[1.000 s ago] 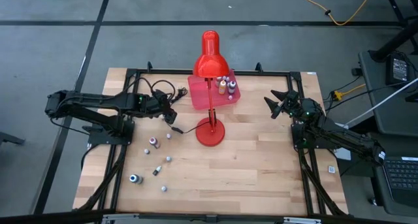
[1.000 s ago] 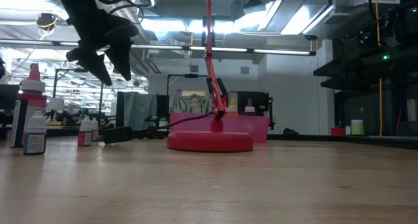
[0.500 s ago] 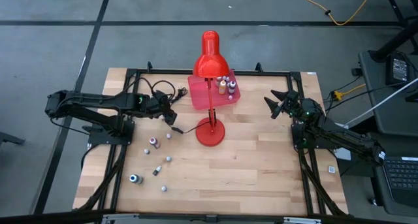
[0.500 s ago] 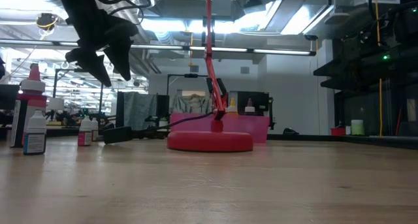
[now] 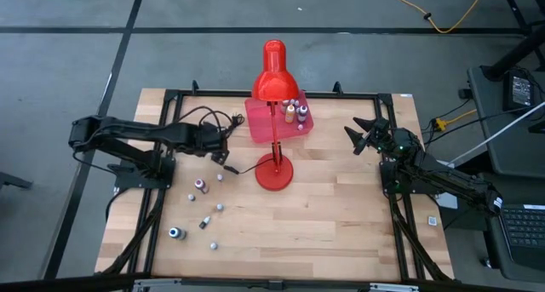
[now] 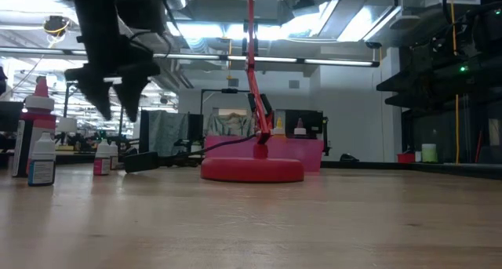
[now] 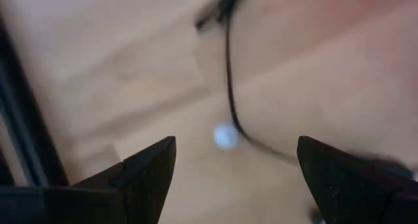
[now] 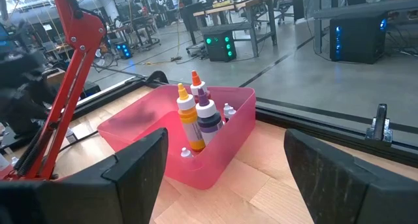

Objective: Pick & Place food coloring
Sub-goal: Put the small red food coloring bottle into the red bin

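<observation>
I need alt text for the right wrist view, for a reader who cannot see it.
A pink tray on a wooden table holds a few small food coloring bottles, standing upright. The open right gripper frames it from below, and a red lamp arm slants beside it.

Dark jointed arms — blunt black fingers (image 7: 144,178)

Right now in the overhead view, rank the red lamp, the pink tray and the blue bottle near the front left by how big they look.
1. red lamp
2. pink tray, partly hidden under the lamp
3. blue bottle, clearly smallest
</observation>
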You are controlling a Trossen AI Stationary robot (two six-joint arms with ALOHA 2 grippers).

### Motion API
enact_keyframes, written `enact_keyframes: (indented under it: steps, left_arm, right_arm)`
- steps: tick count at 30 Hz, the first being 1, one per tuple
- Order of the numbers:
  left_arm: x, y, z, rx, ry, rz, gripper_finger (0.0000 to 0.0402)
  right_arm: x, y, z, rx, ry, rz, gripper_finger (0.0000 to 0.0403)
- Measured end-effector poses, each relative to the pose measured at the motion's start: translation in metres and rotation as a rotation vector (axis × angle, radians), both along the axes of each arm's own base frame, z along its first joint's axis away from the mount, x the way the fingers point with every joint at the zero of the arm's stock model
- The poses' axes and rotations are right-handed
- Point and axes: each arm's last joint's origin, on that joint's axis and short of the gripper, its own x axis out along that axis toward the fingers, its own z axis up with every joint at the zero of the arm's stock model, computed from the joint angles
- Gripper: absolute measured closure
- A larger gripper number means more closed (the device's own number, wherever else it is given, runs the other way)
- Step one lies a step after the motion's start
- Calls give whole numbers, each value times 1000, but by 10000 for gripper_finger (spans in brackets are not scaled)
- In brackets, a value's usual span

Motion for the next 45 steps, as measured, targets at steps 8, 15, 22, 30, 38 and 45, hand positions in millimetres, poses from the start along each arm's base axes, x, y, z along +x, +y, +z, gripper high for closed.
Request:
enact_keyframes:
  steps: [8, 15, 22, 30, 38, 45]
  left_arm:
    - [0, -4, -3, 10, 32, -10, 91]
    - [-7, 1, -17, 33, 78, -6, 91]
    - [-7, 4, -35, 56, 75, -47, 91]
    - [0, 4, -48, 53, 136, -97, 91]
    - [3, 3, -51, 13, 133, -125, 91]
    - [3, 3, -51, 8, 139, -144, 109]
  right_arm:
    - [0, 0, 0, 0, 0, 0, 97]
    - [0, 0, 0, -1, 1, 0, 97]
    - [0, 0, 0, 0, 1, 0, 97]
    - [0, 0, 0, -1, 1, 0, 97]
    - [0, 0, 0, 0, 1, 0, 97]
    - [0, 0, 0, 0, 1, 0, 97]
